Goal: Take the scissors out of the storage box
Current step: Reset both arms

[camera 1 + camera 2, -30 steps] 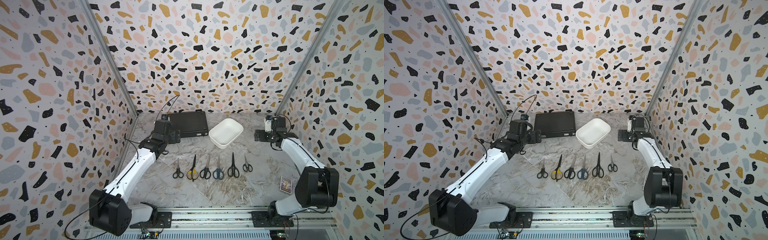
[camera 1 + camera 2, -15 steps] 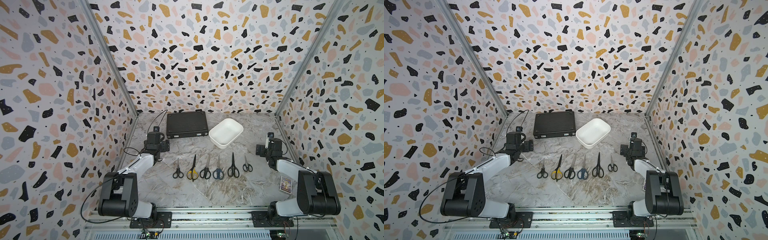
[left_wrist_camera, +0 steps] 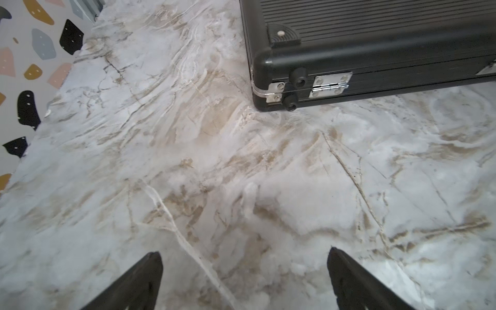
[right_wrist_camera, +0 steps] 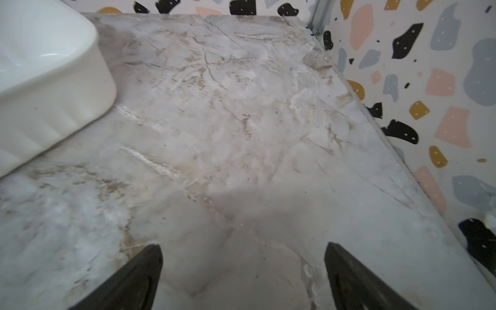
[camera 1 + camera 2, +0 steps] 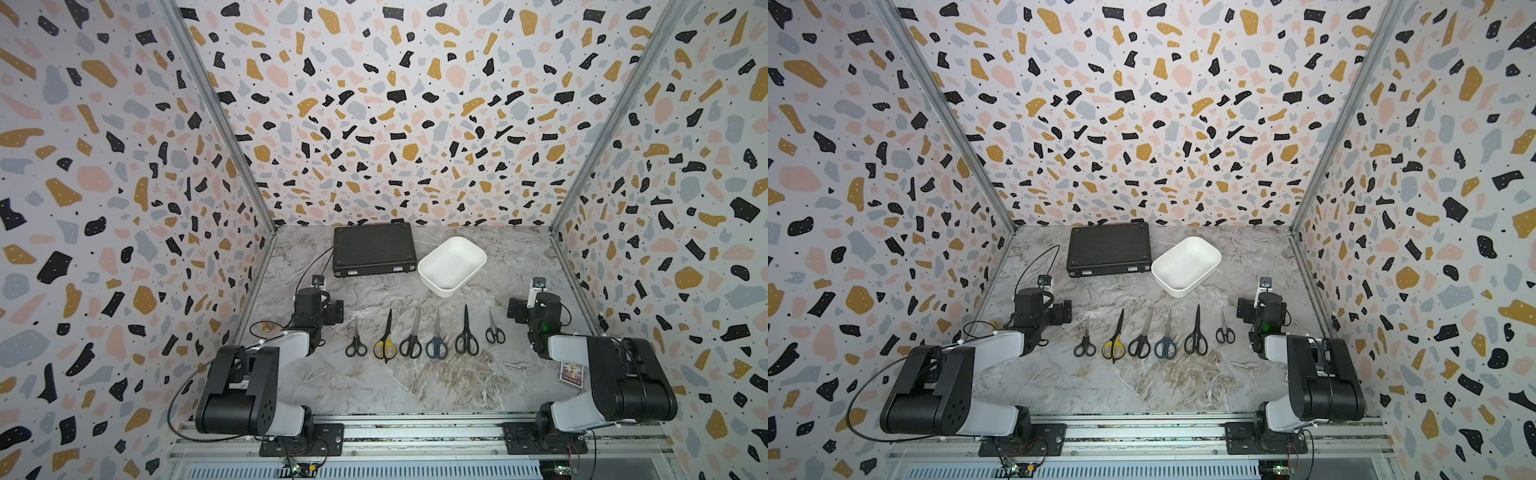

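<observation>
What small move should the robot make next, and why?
Probably none beyond parking the arms, I would judge. The storage box looks empty in both top views, and all six scissors lie in a row on the table in front of it. The left gripper and the right gripper are open over bare table, holding nothing.

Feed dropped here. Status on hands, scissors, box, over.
Left hand open, empty; right hand open, empty. Six scissors in a row on table, storage box empty. Black case behind, obstructing nothing.
</observation>
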Controlling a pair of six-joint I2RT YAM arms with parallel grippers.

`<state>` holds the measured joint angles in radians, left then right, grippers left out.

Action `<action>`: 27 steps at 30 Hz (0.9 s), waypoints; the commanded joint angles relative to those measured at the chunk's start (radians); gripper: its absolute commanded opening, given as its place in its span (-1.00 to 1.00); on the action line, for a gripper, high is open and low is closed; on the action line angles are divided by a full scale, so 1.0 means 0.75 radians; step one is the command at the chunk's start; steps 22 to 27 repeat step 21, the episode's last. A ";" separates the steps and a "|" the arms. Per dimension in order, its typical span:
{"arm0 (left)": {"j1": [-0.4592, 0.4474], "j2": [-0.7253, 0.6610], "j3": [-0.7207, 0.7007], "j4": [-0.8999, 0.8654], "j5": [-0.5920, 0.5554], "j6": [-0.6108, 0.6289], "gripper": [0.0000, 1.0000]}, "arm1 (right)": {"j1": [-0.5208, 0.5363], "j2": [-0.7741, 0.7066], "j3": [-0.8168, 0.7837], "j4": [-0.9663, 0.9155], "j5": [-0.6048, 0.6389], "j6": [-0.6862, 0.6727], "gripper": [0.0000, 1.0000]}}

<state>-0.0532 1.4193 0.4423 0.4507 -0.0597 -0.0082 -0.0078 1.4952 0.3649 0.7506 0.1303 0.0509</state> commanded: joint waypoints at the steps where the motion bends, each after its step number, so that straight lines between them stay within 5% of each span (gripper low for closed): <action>1: -0.009 -0.017 -0.105 0.383 0.030 0.026 0.99 | 0.016 -0.008 -0.019 0.120 -0.022 -0.030 1.00; 3: -0.033 0.042 -0.165 0.572 -0.023 0.042 0.99 | 0.026 0.031 -0.041 0.235 -0.018 -0.046 1.00; 5: -0.045 -0.006 -0.133 0.430 -0.036 0.047 0.99 | 0.030 0.020 -0.032 0.203 -0.006 -0.048 1.00; 27: -0.054 0.008 -0.154 0.498 -0.045 0.053 0.99 | 0.042 0.020 -0.025 0.182 0.006 -0.058 1.00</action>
